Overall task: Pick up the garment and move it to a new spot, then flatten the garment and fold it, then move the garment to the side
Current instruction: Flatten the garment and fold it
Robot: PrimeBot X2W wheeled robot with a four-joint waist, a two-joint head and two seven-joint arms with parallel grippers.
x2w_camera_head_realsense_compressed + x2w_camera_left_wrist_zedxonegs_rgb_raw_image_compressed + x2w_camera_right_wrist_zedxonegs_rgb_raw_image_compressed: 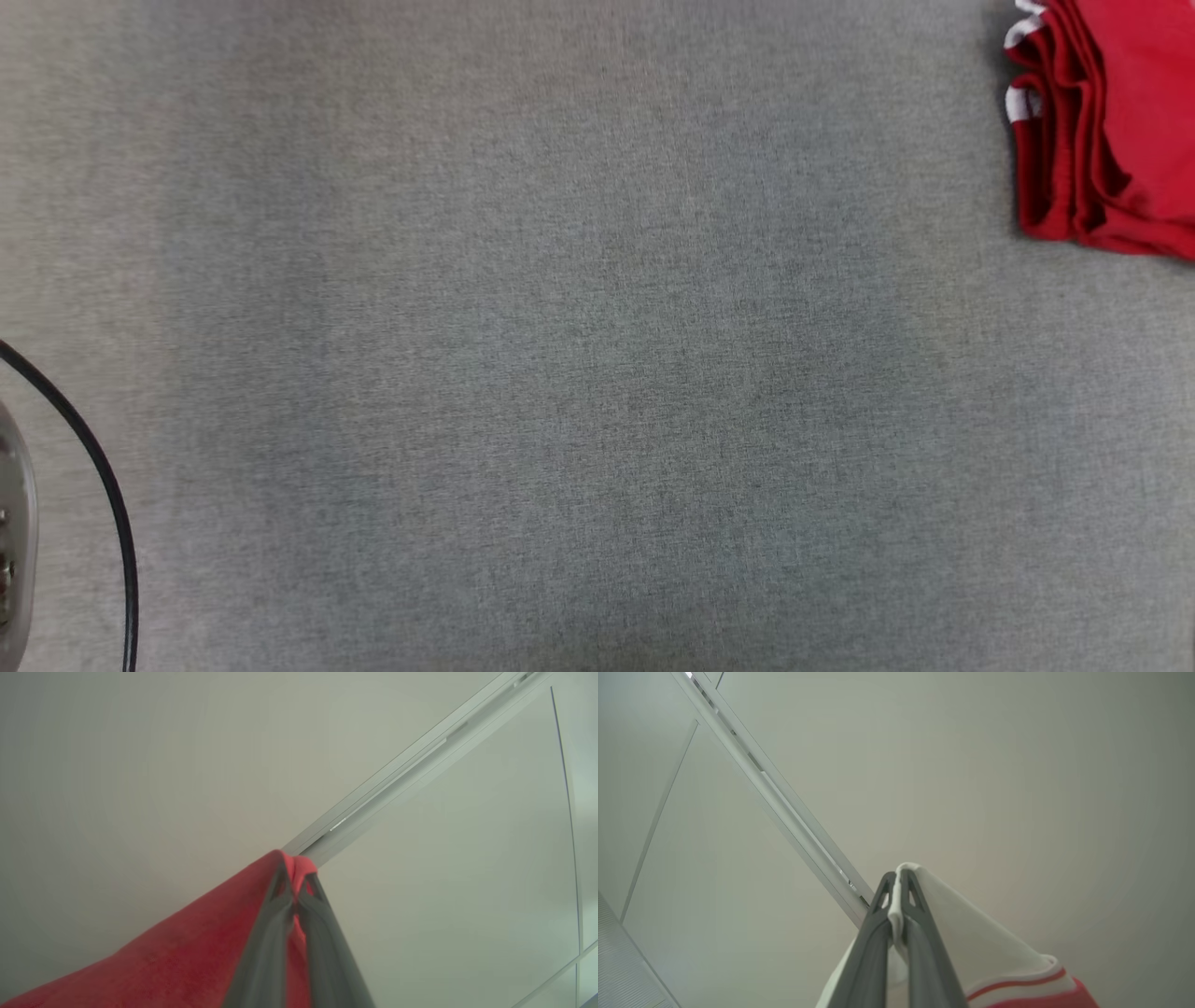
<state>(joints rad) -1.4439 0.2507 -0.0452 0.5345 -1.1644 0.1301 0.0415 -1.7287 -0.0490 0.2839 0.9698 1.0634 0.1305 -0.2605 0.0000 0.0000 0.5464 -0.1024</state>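
The garment is red cloth with white striped trim. In the left wrist view my left gripper [296, 882] points up at a pale ceiling, shut on a red fold of the garment [187, 956] that drapes down to the left. My right gripper [897, 884] also points up and is shut on the garment's white edge [976, 947], where a red stripe shows lower right. In the head view, bunched red folds of garment [1120, 121] with white trim sit at the top right corner over the grey table [560, 373]. They lie on it.
A black cable [103, 485] curves along the head view's lower left edge, beside a pale grey robot part [14, 541]. A ceiling rail [420, 760] crosses above the left gripper, and the ceiling rail [784, 807] also runs behind the right gripper.
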